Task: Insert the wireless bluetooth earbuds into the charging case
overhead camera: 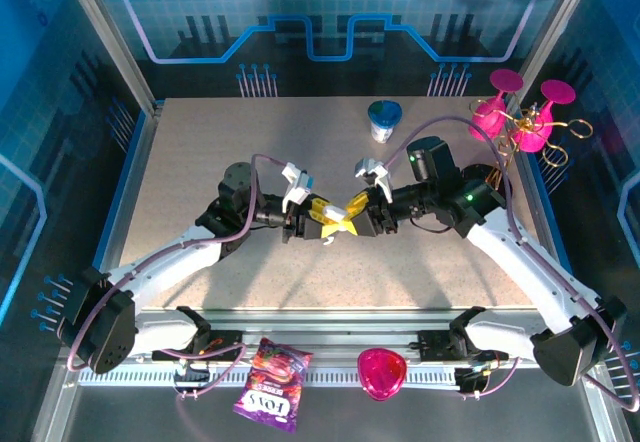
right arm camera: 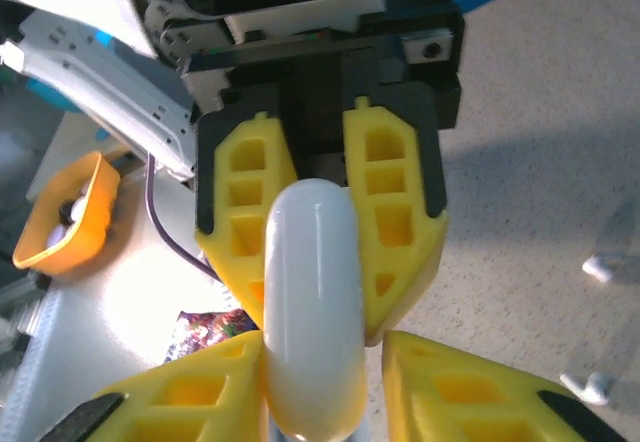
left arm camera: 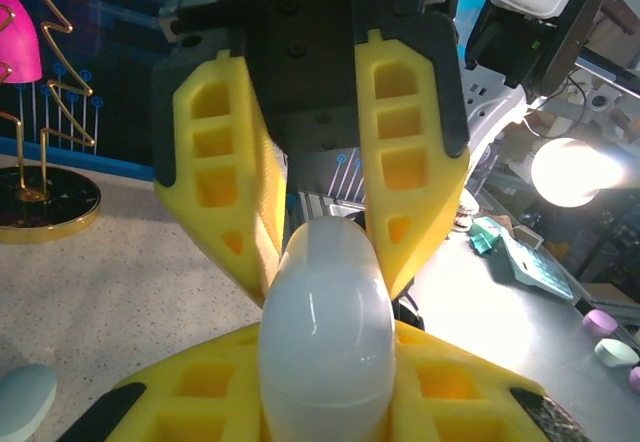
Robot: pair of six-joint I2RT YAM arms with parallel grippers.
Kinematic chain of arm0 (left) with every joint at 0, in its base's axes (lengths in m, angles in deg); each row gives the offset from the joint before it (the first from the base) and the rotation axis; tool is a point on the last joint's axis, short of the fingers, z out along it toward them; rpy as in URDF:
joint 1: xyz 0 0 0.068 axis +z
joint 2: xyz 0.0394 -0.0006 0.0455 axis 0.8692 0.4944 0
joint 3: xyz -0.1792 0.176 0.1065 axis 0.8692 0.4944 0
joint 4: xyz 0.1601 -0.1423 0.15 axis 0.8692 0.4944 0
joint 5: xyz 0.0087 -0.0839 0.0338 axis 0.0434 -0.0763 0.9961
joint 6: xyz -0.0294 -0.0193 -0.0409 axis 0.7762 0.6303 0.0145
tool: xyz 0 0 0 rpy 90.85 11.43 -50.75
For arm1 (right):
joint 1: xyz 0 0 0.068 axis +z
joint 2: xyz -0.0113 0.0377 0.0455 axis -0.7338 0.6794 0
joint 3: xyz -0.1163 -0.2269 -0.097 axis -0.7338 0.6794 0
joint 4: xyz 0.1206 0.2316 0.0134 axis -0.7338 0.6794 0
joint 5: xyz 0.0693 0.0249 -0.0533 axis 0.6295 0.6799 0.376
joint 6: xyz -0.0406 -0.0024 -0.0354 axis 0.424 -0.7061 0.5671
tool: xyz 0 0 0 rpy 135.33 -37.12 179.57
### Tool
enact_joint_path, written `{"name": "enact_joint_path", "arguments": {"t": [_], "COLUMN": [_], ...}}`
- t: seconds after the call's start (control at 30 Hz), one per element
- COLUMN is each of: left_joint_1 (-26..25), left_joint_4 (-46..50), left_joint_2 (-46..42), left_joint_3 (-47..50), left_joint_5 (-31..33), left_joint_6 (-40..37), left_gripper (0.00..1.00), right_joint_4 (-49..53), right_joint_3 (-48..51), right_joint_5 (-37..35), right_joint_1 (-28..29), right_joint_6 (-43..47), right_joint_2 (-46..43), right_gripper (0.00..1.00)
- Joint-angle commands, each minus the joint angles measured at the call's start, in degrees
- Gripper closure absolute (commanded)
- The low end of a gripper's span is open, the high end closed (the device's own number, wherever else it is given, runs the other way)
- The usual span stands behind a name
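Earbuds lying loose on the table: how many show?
2: one earbud by the right wrist view's right edge, a second earbud below it. Others may be hidden.

The top external camera sits high above and behind the arm bases, tilted down across the whole tabletop (overhead camera: 200, 152) to its far edge. Each wrist camera rides close behind its own arm's fingers, looking along them. The left wrist view, over the left fingers (left arm camera: 200, 397), faces the right fingers (left arm camera: 215, 162); the right wrist view looks the opposite way. Both share the white case (left arm camera: 325, 332), very near, above the tabletop's middle.
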Motion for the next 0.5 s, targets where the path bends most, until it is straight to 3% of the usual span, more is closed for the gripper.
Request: {"name": "enact_joint_path", "arguments": {"t": [0.0, 0.17, 0.47], "left_joint_1": [-0.7, -0.8, -0.9], "left_joint_4": [-1.5, -1.3, 0.1], "left_joint_2": [-1.3, -1.5, -1.6], "left_joint_3": [0.8, 0.7, 1.0], "left_joint_5": [-1.5, -1.9, -1.9], "left_joint_6": [-2.0, -1.9, -4.9], "left_gripper": [0.9, 0.92, 0.91], "right_joint_4": [0.1, -1.4, -6.4], "right_joint_3": [-1.6, -0.9, 0.8], "right_joint_5": [-5.8, -15.6, -18.9], "right_joint_1": [0.4, 0.4, -0.2], "right_joint_6": [-1.5, -2.2, -5.0], "right_joint_2": [-0.7, -2.2, -5.7], "right_gripper": [0.52, 0.41, 0.35]}}
